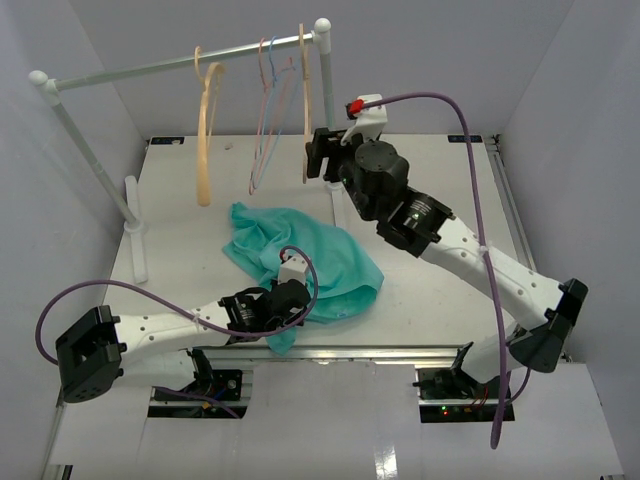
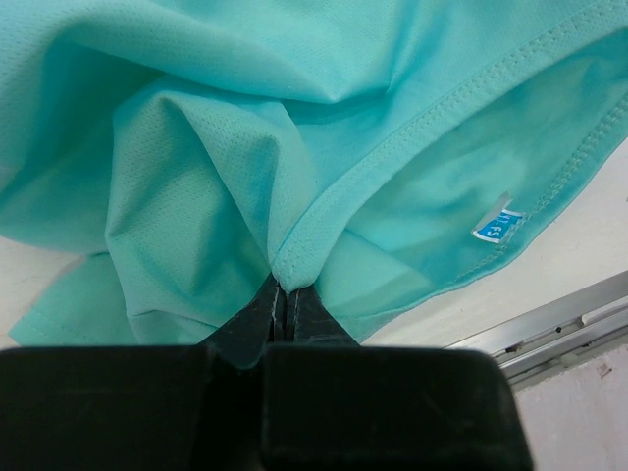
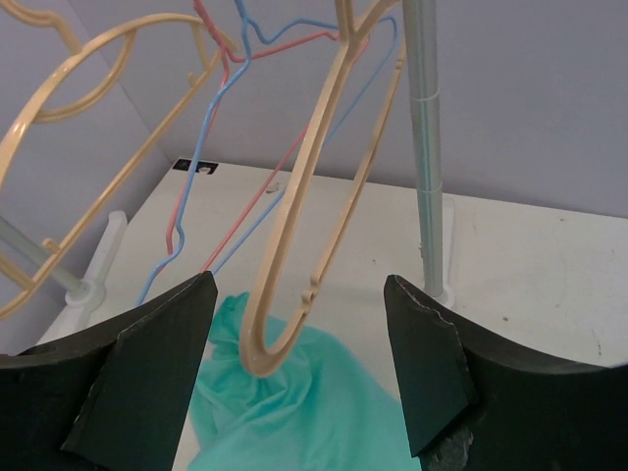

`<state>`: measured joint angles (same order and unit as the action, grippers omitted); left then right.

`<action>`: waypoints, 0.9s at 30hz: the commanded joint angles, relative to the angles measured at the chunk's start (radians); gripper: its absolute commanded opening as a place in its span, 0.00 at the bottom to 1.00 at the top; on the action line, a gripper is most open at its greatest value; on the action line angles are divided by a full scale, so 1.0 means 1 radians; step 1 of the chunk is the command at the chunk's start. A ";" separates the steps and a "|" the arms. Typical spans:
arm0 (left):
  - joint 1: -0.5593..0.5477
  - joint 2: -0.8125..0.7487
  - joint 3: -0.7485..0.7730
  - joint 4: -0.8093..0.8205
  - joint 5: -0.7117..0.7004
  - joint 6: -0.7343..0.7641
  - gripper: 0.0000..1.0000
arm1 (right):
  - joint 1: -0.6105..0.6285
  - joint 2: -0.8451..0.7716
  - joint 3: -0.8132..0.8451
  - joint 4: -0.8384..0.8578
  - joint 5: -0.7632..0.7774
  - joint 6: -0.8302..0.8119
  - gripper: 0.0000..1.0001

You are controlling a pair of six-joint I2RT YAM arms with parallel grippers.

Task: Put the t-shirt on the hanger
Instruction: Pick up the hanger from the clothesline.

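Note:
The teal-green t-shirt [image 1: 318,252] lies crumpled on the white table. My left gripper [image 1: 287,303] is low at the shirt's near edge and shut on a stitched fold of it [image 2: 294,257], as the left wrist view shows; its fingertips [image 2: 283,291] meet with cloth between them. The slim pale pinkish-tan hanger [image 1: 303,100] hangs from the rail at its right end. My right gripper [image 1: 322,155] is raised beside it and open. In the right wrist view the hanger's lower end [image 3: 294,285] hangs between my spread fingers [image 3: 162,343], not touching either, with the shirt [image 3: 294,422] below.
A white rail [image 1: 150,68] on posts stands over the left half of the table. It also carries a thicker yellow-tan hanger [image 1: 206,130] and thin pink and blue hangers [image 1: 268,110]. The rail's right post [image 3: 426,147] stands close to my right finger. The table's metal front edge [image 2: 549,329] is near.

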<state>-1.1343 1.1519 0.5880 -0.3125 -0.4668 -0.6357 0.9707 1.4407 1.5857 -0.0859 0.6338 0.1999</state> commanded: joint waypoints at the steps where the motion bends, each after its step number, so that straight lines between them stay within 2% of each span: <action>1: -0.004 -0.026 -0.013 0.021 0.024 0.005 0.00 | 0.003 0.068 0.085 0.104 0.017 -0.074 0.75; 7: -0.004 -0.027 -0.022 0.024 0.019 -0.001 0.00 | 0.005 0.180 0.183 0.087 0.108 -0.110 0.74; 13: -0.004 -0.032 -0.022 0.015 0.007 -0.010 0.00 | 0.003 0.265 0.249 -0.014 0.190 -0.117 0.73; 19: -0.004 -0.043 -0.023 0.015 -0.001 -0.015 0.00 | 0.005 0.299 0.272 -0.054 0.247 -0.135 0.62; 27: -0.004 -0.021 -0.019 0.009 -0.010 -0.024 0.00 | 0.005 0.336 0.308 -0.055 0.236 -0.165 0.54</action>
<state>-1.1343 1.1397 0.5690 -0.3058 -0.4568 -0.6484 0.9707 1.7655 1.8311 -0.1582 0.8360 0.0661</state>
